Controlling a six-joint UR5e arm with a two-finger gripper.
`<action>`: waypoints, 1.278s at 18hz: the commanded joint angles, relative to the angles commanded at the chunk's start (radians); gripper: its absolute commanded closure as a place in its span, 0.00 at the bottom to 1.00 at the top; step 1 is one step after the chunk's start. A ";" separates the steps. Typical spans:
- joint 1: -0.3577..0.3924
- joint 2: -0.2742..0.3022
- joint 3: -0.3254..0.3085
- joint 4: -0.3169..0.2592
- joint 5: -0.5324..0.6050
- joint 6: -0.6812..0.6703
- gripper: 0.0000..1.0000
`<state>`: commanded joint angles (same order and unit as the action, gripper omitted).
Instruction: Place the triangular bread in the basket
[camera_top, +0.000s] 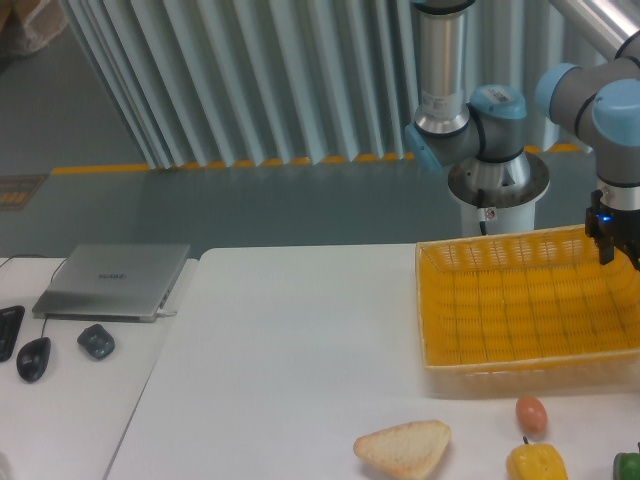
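Observation:
The triangular bread (405, 447), a flat pale slice with a tan crust, lies on the white table near the front edge. The basket (440, 300), a large yellow-orange lattice tray, stands behind it to the right and looks empty. My gripper (615, 243) hangs over the basket's far right rim, well away from the bread. It is partly cut off by the frame's right edge, so how its fingers stand does not show. Nothing is visibly held.
A small orange-red egg-shaped item (531, 415), a yellow blocky item (536, 463) and a green item (628, 466) lie right of the bread. A closed laptop (115, 280), two mice (33, 357) (96, 341) and a dark object (8, 330) sit on the left table.

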<state>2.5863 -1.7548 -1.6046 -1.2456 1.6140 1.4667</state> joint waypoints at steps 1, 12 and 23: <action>-0.002 -0.003 0.000 0.002 -0.009 -0.014 0.00; 0.020 -0.017 -0.029 0.144 -0.105 -0.069 0.00; 0.012 -0.038 0.003 0.189 -0.140 -0.365 0.00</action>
<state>2.5986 -1.7931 -1.6016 -1.0569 1.4742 1.1015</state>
